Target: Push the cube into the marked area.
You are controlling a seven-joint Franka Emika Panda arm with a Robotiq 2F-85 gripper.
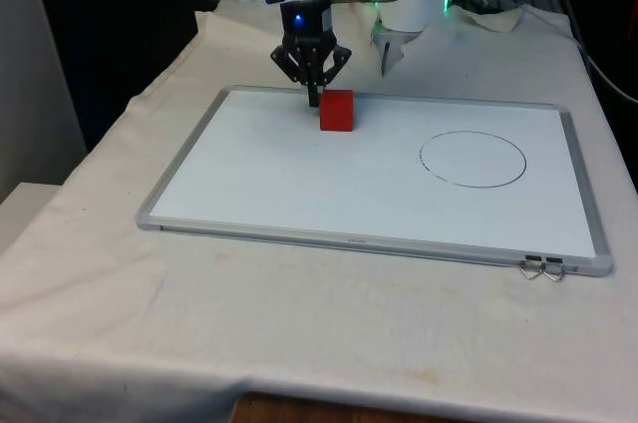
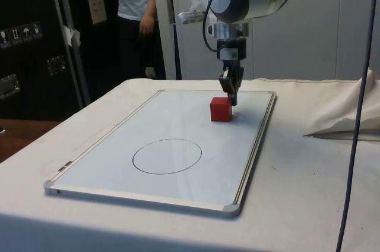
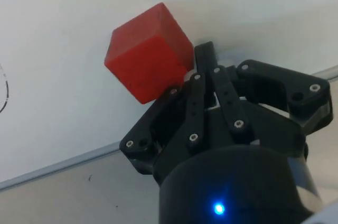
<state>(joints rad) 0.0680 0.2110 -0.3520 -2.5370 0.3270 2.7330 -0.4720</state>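
A red cube [image 1: 337,111] [image 2: 221,109] [image 3: 148,53] rests on the whiteboard [image 1: 299,184] near its far edge. My gripper [image 1: 314,96] [image 2: 233,98] [image 3: 205,55] is shut with nothing between its fingers. Its tips stop above the board and touch the cube's far corner, on the side away from the circle. The marked area is a thin black circle [image 1: 473,159] [image 2: 167,156] drawn on the board toward the front view's right, well apart from the cube.
The whiteboard's metal frame [image 1: 359,241] lies on the white cloth. Two binder clips [image 1: 543,267] sit at its near right corner. A person [image 2: 138,20] stands behind the table in the side view. A cable [image 2: 356,115] hangs at that view's right.
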